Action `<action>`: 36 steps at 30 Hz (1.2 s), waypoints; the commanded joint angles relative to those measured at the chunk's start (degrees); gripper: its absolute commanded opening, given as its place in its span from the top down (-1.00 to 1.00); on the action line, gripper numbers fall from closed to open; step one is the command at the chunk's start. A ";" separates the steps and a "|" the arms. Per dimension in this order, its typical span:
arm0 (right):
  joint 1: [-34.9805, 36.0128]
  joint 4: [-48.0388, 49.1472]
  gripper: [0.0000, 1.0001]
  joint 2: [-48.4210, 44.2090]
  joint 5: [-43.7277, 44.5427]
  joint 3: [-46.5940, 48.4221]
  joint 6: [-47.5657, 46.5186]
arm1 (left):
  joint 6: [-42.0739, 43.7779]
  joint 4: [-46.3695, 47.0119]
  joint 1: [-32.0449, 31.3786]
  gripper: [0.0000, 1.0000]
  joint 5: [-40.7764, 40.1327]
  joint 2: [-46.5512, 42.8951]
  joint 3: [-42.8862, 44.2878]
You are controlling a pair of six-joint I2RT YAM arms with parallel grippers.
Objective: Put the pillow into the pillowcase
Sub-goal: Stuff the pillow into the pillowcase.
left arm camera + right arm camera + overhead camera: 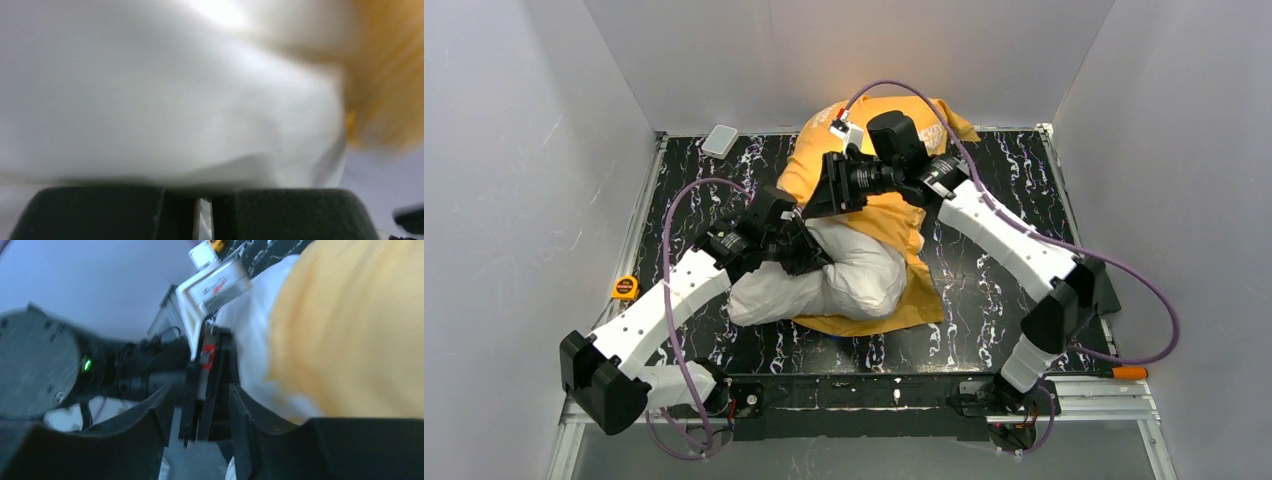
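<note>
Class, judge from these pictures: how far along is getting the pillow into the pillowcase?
Done: the far end of the pillow is inside the pillowcase. In hand: the left gripper, shut, presses the pillow, and the right gripper sits at the case's mouth. Left: the pillow's near part lies bare, not yet pushed in.

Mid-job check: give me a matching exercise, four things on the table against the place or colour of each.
Things:
1. pillow
2. pillowcase
3. tape measure
4. small grey box

Place or colour:
A. far left corner
B. left edge, towards the near side
C. white, bunched at the centre
D. orange-yellow, spread under the white bundle

Pairs: 1-C, 2-D, 3-B, 4-A.
</note>
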 commanded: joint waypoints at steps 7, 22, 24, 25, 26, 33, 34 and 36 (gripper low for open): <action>4.24 -31.33 -0.79 -12.07 27.27 8.53 -26.63 | -3.69 2.38 -0.02 1.00 0.12 -9.26 -6.50; 4.20 -26.91 -0.45 -6.92 36.11 1.85 -29.27 | -4.05 1.98 -0.01 1.00 0.86 -9.21 -6.12; 4.20 -26.44 -0.30 -6.06 39.33 2.65 -29.37 | -3.74 1.98 -0.03 1.00 1.03 -9.01 -5.84; 4.20 -26.41 -0.10 -5.64 40.50 3.39 -29.42 | -3.57 2.08 -0.03 1.00 1.11 -8.93 -5.72; 4.20 -26.54 0.07 -5.09 41.07 4.28 -29.65 | -3.53 2.02 -0.03 1.00 1.16 -8.84 -5.69; 4.20 -29.19 0.97 -3.70 39.22 11.25 -31.21 | -3.22 2.03 -0.02 1.00 1.14 -8.93 -6.02; 4.20 -30.03 0.97 -3.82 37.84 12.48 -31.33 | -3.23 2.04 -0.03 1.00 1.04 -8.99 -6.14; 4.16 -31.31 0.97 -4.28 33.13 14.71 -31.26 | -3.17 2.16 -0.03 1.00 0.84 -9.06 -6.28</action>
